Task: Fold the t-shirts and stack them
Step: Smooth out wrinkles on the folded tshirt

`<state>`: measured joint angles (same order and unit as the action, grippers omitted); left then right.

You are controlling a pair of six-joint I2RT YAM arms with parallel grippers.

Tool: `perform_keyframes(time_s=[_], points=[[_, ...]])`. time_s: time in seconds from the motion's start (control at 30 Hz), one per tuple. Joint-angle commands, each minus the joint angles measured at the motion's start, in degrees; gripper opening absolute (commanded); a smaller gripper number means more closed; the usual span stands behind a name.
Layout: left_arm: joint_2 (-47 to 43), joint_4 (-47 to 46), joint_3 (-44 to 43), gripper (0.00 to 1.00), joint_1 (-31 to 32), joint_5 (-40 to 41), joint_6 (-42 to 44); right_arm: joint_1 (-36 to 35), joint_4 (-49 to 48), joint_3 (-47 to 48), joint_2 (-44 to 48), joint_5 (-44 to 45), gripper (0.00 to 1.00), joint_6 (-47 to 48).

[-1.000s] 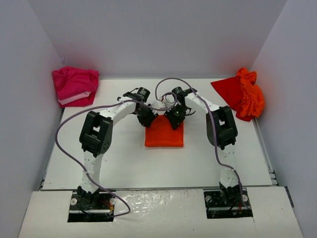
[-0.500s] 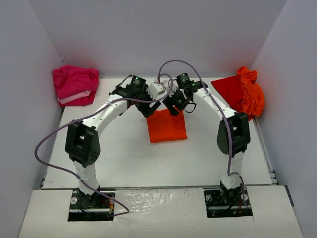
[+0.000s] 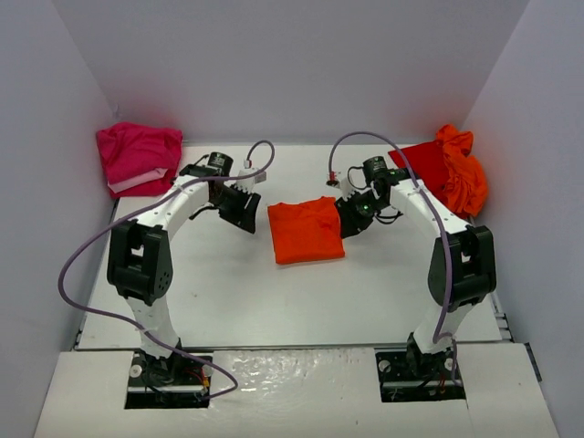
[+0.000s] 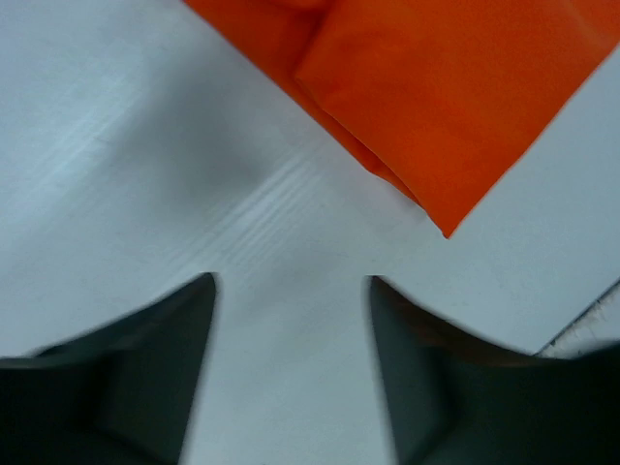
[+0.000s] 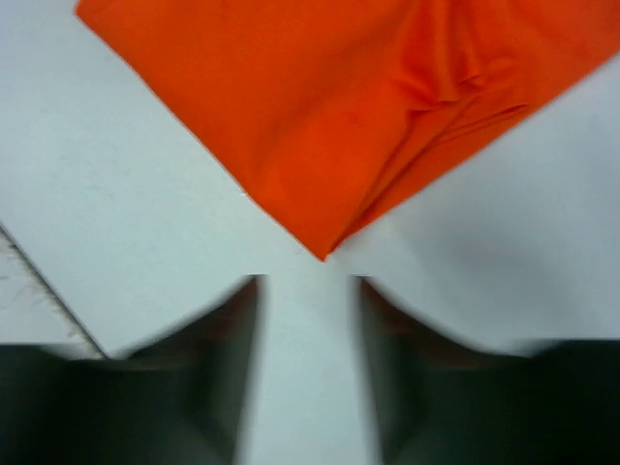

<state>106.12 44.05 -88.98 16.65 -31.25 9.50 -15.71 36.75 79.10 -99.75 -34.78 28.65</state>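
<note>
A folded orange t-shirt point(image 3: 306, 230) lies flat at the middle of the table; it also shows in the left wrist view point(image 4: 455, 87) and the right wrist view point(image 5: 329, 107). My left gripper point(image 3: 245, 212) is open and empty, just left of the shirt. My right gripper point(image 3: 349, 219) is open and empty, just right of it, its fingertips a little short of a shirt corner. A crumpled pink t-shirt point(image 3: 139, 157) sits at the far left corner. A crumpled orange-red t-shirt point(image 3: 447, 172) sits at the far right.
White walls close in the table on the left, back and right. The table's edge seam point(image 4: 586, 315) shows near the left gripper. Purple cables point(image 3: 365, 139) loop over both arms.
Both grippers have let go of the folded orange shirt and drawn apart, the left arm swinging left and the right arm swinging right. The shirt now lies uncovered.
</note>
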Motion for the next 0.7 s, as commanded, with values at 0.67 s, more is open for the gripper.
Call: perform_keyframes(time_s=[0.67], points=[[14.48,19.98,-20.66,0.0,6.78,-38.67,10.96,-6.12,15.19,9.85,-21.25,-23.05,0.0,12.49]])
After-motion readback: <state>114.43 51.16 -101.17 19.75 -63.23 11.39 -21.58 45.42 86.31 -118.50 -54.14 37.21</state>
